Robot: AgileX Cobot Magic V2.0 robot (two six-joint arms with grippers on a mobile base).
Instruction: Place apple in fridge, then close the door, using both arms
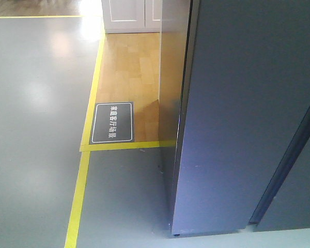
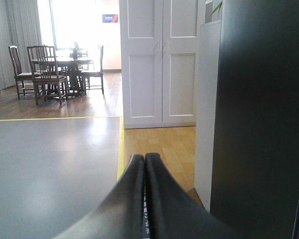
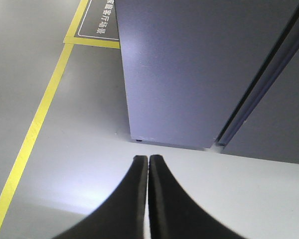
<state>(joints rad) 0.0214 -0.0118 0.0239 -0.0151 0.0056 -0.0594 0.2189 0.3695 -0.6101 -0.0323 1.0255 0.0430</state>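
Note:
The tall dark grey-blue fridge (image 1: 170,77) fills the right of the front view, and its door (image 1: 243,119) lies flush against the body, with a dark seam running down beside a second panel. My right gripper (image 3: 148,158) is shut and empty, hanging over grey floor a short way before the fridge (image 3: 184,69) base. My left gripper (image 2: 144,157) is also shut with nothing in it, just left of the fridge's dark side (image 2: 259,124). The apple is out of view.
A white panelled cabinet (image 2: 159,59) stands behind the fridge on wooden floor (image 1: 129,67). Yellow tape lines (image 1: 80,191) border the grey floor, with a dark floor sign (image 1: 112,122) at their corner. A dining table with chairs (image 2: 55,69) stands far off at the left.

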